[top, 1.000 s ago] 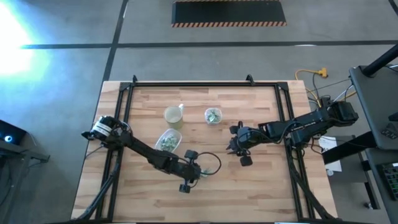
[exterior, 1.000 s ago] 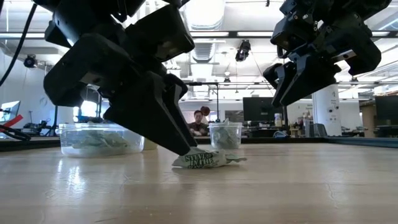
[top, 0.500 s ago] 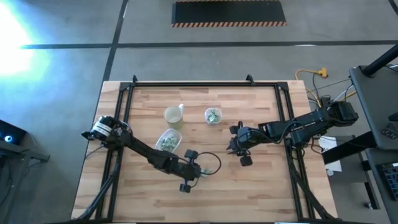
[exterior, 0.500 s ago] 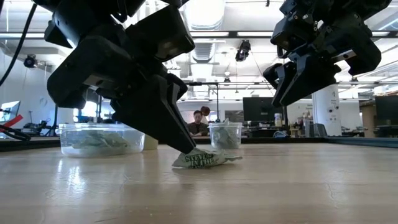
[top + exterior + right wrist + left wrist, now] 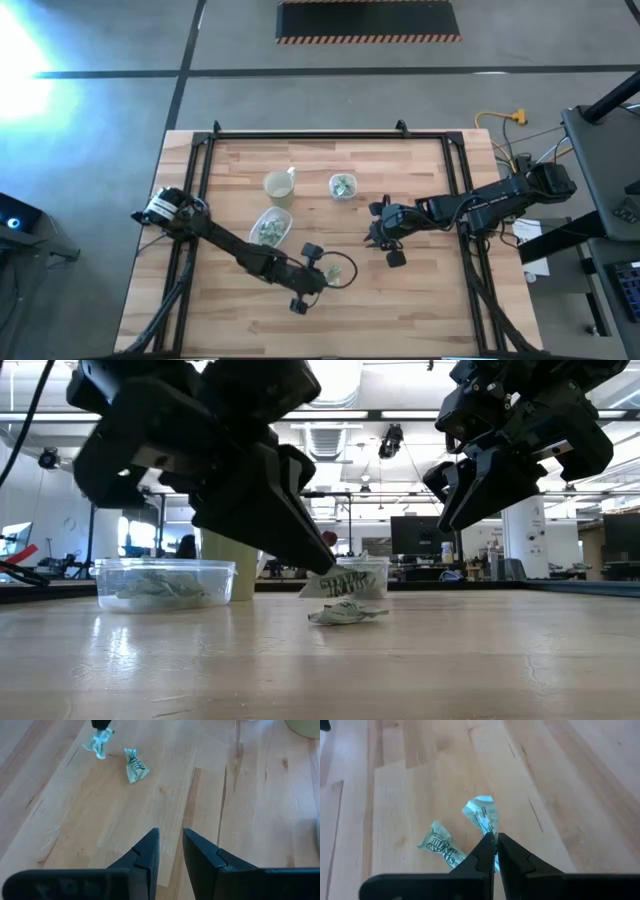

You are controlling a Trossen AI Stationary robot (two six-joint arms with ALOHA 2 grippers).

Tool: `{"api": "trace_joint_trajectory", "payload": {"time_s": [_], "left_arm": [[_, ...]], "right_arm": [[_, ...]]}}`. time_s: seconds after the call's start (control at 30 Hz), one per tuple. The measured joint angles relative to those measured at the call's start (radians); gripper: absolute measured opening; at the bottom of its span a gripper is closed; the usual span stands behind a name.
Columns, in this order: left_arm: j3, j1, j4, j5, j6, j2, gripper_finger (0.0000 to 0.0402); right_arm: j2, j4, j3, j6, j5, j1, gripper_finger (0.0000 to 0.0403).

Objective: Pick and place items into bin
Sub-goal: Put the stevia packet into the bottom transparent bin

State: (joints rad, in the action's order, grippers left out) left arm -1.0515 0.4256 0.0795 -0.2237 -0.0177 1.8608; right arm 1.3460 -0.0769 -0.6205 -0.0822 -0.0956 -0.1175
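Wooden worktop [image 5: 420, 300]: two loose wrapped pieces. Left gripper [image 5: 496, 840] clamps one wrapped piece [image 5: 482, 812], lifted; other piece [image 5: 440, 845] lies flat. Right gripper [image 5: 170, 837] slightly apart, empty.

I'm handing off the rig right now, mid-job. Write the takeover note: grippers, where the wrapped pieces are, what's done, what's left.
Left gripper: shut on a wrapped piece, lifted just clear of the table.
Right gripper: empty, jaws slightly apart, hovering over bare wood right of centre.
Second wrapped piece lies loose on the table under the left gripper.
Done: pieces already sit in the shallow clear tub and the small clear cup.
Left: bin the held piece, then fetch the loose one.
The pale cup stands behind the tub.
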Motion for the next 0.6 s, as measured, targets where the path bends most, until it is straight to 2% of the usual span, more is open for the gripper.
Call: {"api": "trace_joint_trajectory", "payload": {"time_s": [0.1, 0.33, 0.47, 0.6], "left_arm": [[0.000, 0.005, -0.007, -0.047, 0.002, -0.013, 0.0000], [0.012, 0.028, -0.112, -0.259, -0.026, -0.079, 0.0000], [0.013, 0.051, -0.266, -0.398, -0.110, -0.135, 0.0000], [0.015, 0.075, -0.488, -0.536, -0.281, -0.183, 0.0000]], "right_arm": [[0.000, 0.000, 0.000, 0.001, 0.000, 0.000, 0.0073], [0.000, 0.000, 0.000, 0.000, 0.000, 0.000, 0.0073], [0.000, 0.000, 0.000, -0.002, 0.000, 0.001, 0.0073], [0.000, 0.001, 0.000, -0.003, 0.000, 0.000, 0.0073]]}}
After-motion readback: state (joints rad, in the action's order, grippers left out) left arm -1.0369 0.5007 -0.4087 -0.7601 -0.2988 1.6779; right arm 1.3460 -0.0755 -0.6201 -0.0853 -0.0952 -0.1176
